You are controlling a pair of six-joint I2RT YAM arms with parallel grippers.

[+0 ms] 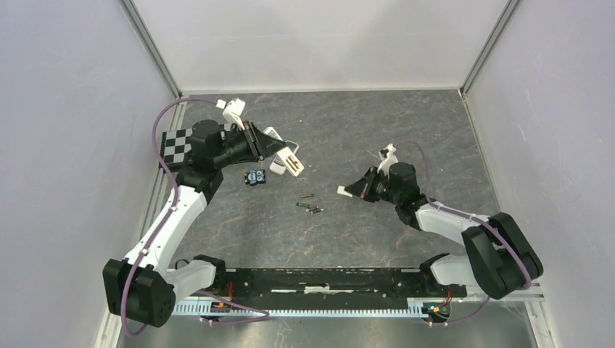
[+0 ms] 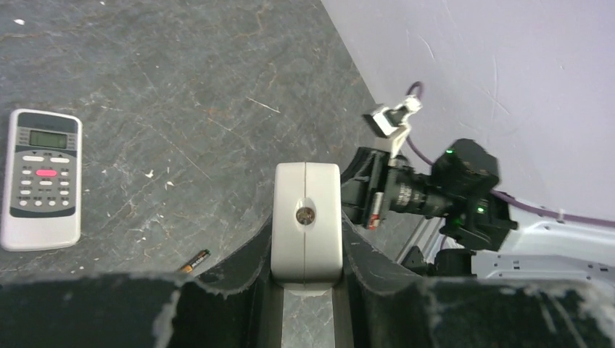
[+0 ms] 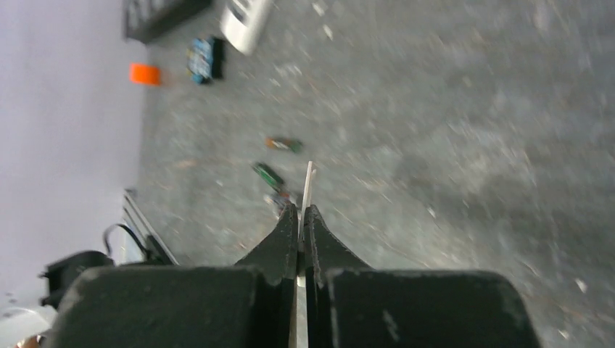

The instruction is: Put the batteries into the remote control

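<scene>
The left gripper [image 2: 305, 250] is clamped across the width of a white remote [image 2: 305, 196], holding it raised above the table [image 1: 406, 123] just left of centre. In the top view the remote's free end shows what appears to be an open compartment. The right gripper [image 3: 301, 216] has its jaws pressed together on a thin white plate [image 3: 307, 181], seen edge-on and probably the battery cover. Four batteries [image 1: 307, 196] lie loose on the table between the two grippers, near one another but apart, and a little nearer than the held remote. A second remote [image 2: 41, 180] lies face up on the table. Each battery is judged light, rigid, smooth and round, so expect it to roll or slip. Grip across the middle of the barrel, jaws square to its axis. The right gripper is occupied, so it should set the plate down first.
</scene>
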